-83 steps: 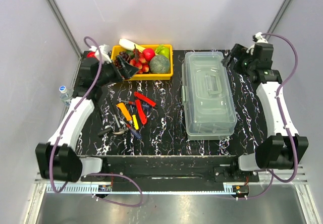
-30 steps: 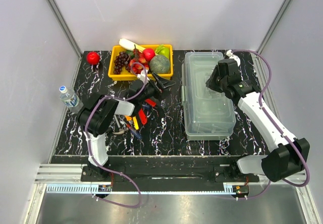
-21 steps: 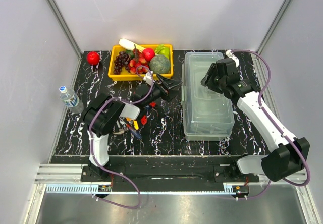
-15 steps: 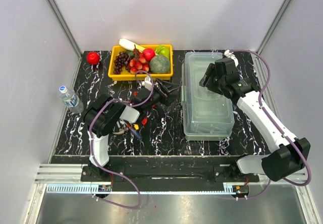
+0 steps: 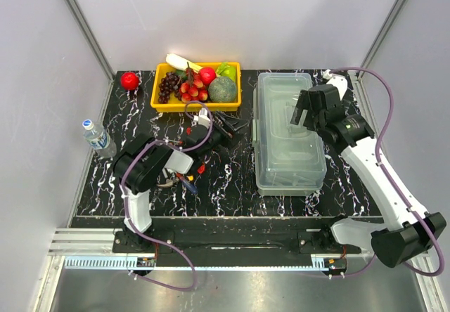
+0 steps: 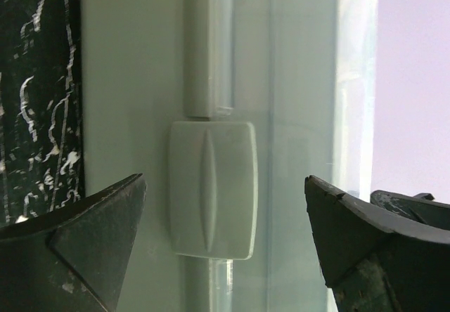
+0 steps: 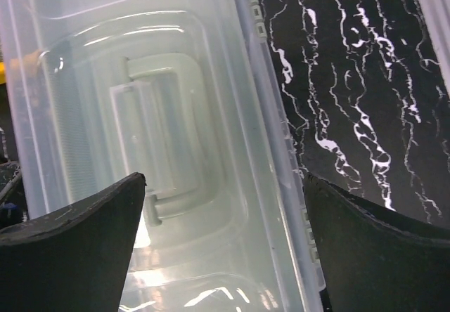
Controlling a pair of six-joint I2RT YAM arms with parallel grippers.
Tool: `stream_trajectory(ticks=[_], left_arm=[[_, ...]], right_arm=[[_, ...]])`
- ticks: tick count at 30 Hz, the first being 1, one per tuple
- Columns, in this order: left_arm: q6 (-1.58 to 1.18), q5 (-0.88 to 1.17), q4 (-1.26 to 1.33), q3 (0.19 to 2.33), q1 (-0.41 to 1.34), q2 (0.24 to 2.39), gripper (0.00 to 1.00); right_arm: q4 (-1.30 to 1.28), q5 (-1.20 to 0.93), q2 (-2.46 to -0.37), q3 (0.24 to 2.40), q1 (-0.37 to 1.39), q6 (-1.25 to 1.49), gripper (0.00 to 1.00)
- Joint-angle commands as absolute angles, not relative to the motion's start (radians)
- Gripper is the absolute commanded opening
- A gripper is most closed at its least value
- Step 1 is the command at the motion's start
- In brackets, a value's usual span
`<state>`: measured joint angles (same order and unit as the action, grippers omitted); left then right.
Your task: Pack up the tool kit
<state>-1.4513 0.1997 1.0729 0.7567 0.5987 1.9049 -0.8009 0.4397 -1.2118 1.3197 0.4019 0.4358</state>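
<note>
While the toolbox (image 5: 290,164) sits shut at the right of the table (image 5: 232,182), the right gripper (image 5: 307,108) hangs over its lid. The left gripper (image 5: 235,122) points at its left wall, and loose tools (image 5: 184,170) lie further left.

From the left wrist, fingers (image 6: 77,235) spread wide flank a latch (image 6: 211,189), gripping nothing.

From the right wrist, fingers (image 7: 70,235) stand wide apart above the lid handle (image 7: 165,140), also empty.
</note>
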Motion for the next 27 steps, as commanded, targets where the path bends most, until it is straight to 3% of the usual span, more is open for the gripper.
stream_trajectory(ticks=[1,7,16,23,27], left_arm=[[-1.488,0.179,1.192,0.761,0.611,1.96,0.99],[-1.515,0.193,1.189,0.782,0.617,1.979,0.99],[-1.537,0.218,1.135,0.825,0.629,1.973,0.99],[-1.536,0.239,1.077,0.853,0.641,1.99,0.99],[-1.548,0.226,1.092,0.821,0.64,1.964,0.99]], right_arm=[[-0.821,0.485,-1.193,1.301,0.397,0.365,0.99],[-0.862,0.315,-1.229,1.292,0.324,0.466,0.99],[-0.842,0.124,-1.226,1.246,0.308,0.63,0.88],[-0.867,0.042,-1.244,1.25,0.308,0.777,0.76],[-0.885,0.118,-1.247,1.264,0.308,0.779,0.76]])
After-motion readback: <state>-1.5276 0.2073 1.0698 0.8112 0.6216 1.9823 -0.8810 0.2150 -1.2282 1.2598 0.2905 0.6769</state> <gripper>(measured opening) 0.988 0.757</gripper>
